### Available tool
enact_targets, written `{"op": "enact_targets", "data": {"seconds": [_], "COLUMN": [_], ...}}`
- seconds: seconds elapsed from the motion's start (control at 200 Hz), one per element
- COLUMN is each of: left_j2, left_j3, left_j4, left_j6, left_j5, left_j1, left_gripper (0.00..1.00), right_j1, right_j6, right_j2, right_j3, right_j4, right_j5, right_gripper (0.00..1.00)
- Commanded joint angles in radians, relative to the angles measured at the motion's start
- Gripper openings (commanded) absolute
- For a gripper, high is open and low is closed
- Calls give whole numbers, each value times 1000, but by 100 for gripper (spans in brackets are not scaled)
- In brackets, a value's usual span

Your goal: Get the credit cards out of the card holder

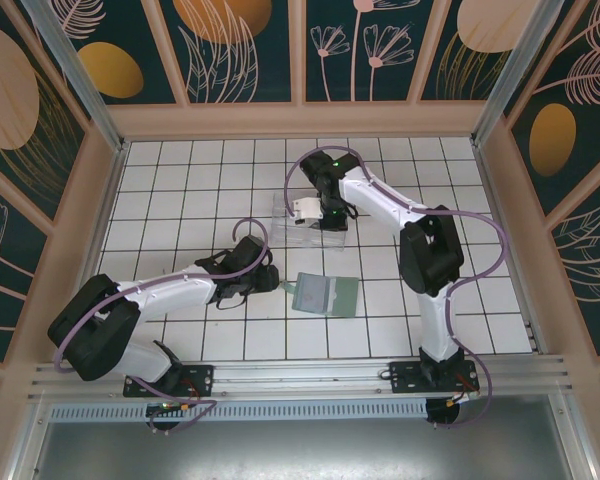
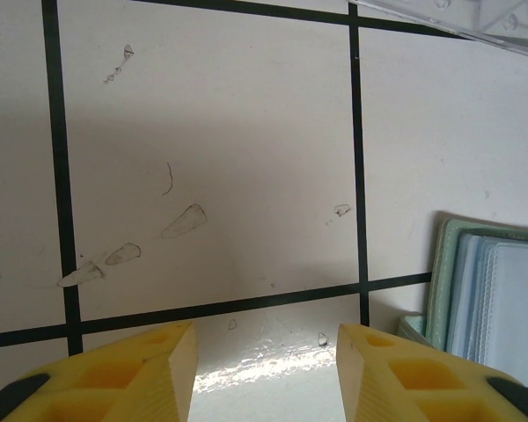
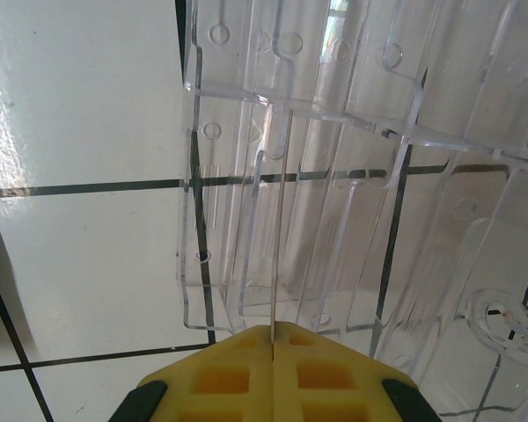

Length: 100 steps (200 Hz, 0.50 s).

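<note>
The card holder [image 1: 325, 294] lies open on the tiles, grey-green outside and blue-grey inside; its left edge shows in the left wrist view [image 2: 493, 299]. My left gripper [image 1: 270, 280] sits just left of it, low over the tile. Its jaws [image 2: 266, 332] are open with nothing between them. My right gripper [image 1: 315, 212] hovers over the clear plastic tray [image 1: 285, 232]. It [image 3: 272, 327] is shut on a thin pale credit card [image 3: 278, 229], seen edge-on and standing among the tray's dividers [image 3: 246, 176].
The tray's corner shows at the top right of the left wrist view [image 2: 475, 22]. White tiled floor [image 1: 180, 190] is walled by wooden panels on three sides. A metal rail [image 1: 300, 375] with the arm bases runs along the near edge.
</note>
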Motion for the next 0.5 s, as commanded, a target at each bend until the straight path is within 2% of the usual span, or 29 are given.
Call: {"op": "enact_targets", "data": {"seconds": [0.0,0.365,0.495], "left_j2": [-13,-1,-4], "left_j3": [2,4,0], "left_j4": [-2,4,4], "left_j6": [20,23,23], "left_j5": [8,15,14], "left_j1": [10,14,15], "left_gripper": [46,46,46], "right_j1": [-3,-3,1], "right_j6": [6,6,-3], "right_j2": [39,-28,-14], "right_j3": [0,-43,-49], "right_j4": [-16,-4,9], "right_j5": [-3,97,94], "right_gripper": [0,0,0]}}
